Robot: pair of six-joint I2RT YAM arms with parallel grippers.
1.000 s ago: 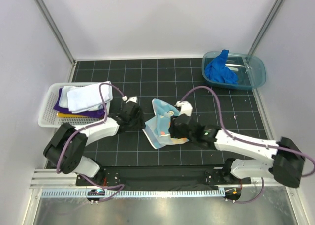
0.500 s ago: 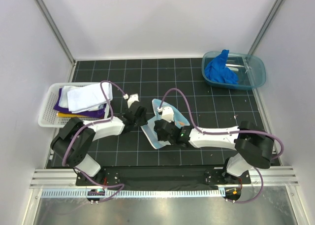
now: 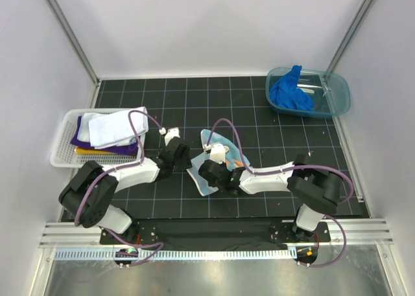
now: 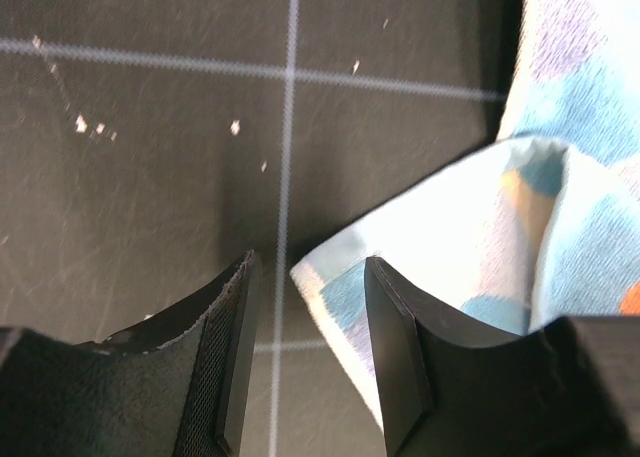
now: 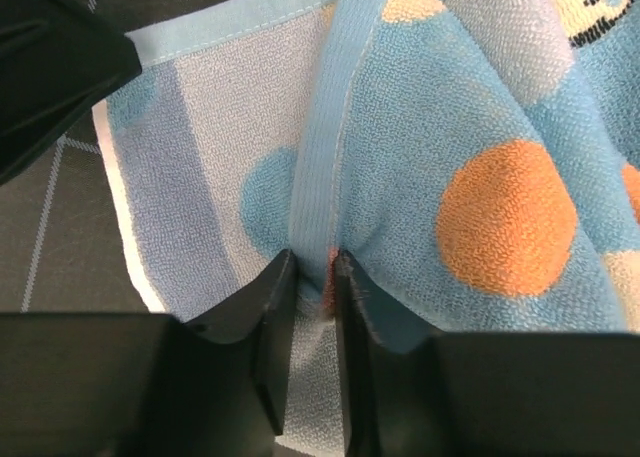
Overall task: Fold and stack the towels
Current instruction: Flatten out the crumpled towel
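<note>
The spotted towel (image 3: 201, 179) is lying mid-mat, its long axis running far to near, the near end leaning left. The right gripper (image 5: 315, 262) is pinching a raised fold of its blue hem between nearly closed fingers. The left gripper (image 4: 309, 265) is standing half open, holding nothing, the towel's corner poking into its gap. One bright blue towel (image 3: 290, 92) is sitting in the teal tub (image 3: 340, 100); three more, white (image 3: 113, 127), purple (image 3: 81, 138) and yellow (image 3: 91, 151), are lying in the mesh basket (image 3: 60, 152).

Right claw (image 3: 211, 171): shifted left over the spotted towel (image 3: 211, 139), from its right side to its left part; jaws drawn in, now pinching a raised fold. Right arm (image 3: 272, 178): elbow pulled in from the right edge of the surface (image 3: 259, 108) toward the middle.
</note>
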